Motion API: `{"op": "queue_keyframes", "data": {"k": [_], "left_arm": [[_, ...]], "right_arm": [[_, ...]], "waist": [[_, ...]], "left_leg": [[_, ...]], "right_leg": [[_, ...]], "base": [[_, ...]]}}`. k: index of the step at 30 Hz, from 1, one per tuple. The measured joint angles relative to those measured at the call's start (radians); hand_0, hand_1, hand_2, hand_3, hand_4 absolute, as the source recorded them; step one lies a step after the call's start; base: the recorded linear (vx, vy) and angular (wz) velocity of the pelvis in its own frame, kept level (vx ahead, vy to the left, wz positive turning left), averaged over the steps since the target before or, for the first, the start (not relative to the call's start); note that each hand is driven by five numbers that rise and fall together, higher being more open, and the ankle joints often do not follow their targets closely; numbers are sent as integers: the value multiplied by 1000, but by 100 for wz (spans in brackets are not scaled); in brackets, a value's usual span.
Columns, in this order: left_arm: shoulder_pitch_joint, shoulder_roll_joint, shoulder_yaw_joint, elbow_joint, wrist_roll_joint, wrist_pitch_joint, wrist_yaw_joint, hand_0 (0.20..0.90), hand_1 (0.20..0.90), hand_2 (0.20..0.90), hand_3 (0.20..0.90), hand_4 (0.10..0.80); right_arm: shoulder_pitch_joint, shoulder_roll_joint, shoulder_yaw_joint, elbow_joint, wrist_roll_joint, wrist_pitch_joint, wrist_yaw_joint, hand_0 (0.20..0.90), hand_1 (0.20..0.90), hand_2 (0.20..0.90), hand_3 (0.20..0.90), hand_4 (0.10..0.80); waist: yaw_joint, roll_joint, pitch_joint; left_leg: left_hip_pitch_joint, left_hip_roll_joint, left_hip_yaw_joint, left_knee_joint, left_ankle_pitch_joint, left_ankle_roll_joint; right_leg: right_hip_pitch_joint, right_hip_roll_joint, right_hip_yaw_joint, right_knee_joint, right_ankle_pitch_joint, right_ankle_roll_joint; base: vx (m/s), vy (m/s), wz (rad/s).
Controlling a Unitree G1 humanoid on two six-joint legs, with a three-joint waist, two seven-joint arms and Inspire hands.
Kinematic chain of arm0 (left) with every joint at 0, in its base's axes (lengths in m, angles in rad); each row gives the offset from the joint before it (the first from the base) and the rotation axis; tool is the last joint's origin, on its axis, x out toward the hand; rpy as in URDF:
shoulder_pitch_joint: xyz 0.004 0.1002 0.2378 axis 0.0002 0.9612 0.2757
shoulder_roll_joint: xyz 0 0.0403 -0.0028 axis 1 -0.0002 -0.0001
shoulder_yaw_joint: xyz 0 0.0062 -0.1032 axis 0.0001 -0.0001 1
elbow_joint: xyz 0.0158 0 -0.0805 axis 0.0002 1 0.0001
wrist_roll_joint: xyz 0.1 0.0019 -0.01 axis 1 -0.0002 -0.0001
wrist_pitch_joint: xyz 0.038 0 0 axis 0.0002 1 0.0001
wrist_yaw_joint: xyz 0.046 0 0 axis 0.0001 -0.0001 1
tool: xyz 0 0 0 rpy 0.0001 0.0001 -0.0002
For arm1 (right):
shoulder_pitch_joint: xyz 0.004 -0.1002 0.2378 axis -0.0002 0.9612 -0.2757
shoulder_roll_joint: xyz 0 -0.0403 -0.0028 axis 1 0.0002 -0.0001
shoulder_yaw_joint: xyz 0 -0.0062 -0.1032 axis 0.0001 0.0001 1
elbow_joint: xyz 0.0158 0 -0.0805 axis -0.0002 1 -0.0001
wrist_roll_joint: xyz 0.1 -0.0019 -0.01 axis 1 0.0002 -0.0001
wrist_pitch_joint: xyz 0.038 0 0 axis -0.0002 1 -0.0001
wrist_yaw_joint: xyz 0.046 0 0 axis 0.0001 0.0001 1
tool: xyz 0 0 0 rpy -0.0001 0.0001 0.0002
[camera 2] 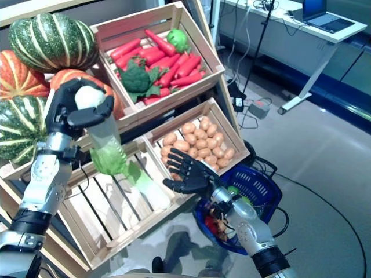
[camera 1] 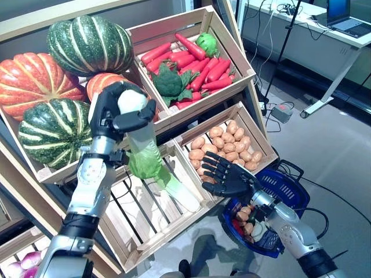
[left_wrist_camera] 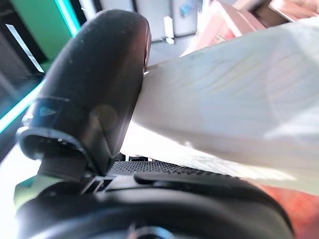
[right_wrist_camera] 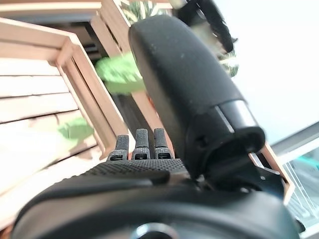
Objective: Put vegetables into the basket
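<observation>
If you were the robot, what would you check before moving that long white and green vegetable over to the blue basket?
1. Left hand curled round the white end of the vegetable: ok.
2. Vegetable lifted clear of the slatted crate: ok, a second one lies below.
3. Right hand open and holding nothing: ok.
4. Right arm out of the way: not ok, it hangs over the blue basket.
5. Room left in the basket: cannot tell, it already holds vegetables.
</observation>
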Motion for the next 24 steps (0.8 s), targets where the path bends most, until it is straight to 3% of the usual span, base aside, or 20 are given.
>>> {"op": "queue_keyframes", "data": {"k": [12,24], "left_arm": [[-5,-67,-79,-76,-61,2,-58,300,300,300,300,400],[-5,-98,-78,-77,-40,11,-50,300,300,300,300,400]], "right_arm": [[-66,29,66,-1,-6,33,-54,900,900,900,900,800],[-135,17,62,-94,-323,-50,-333,900,900,900,900,800]], "waist": [[-1,-11,-11],[1,-14,-13]], "left_leg": [[11,1,25,0,1,1],[15,1,29,0,3,3]], "right_leg": [[7,7,30,-27,30,-4],[5,6,49,-27,37,-2]], "base": [[-10,-29,-7],[2,3,-2]]}}
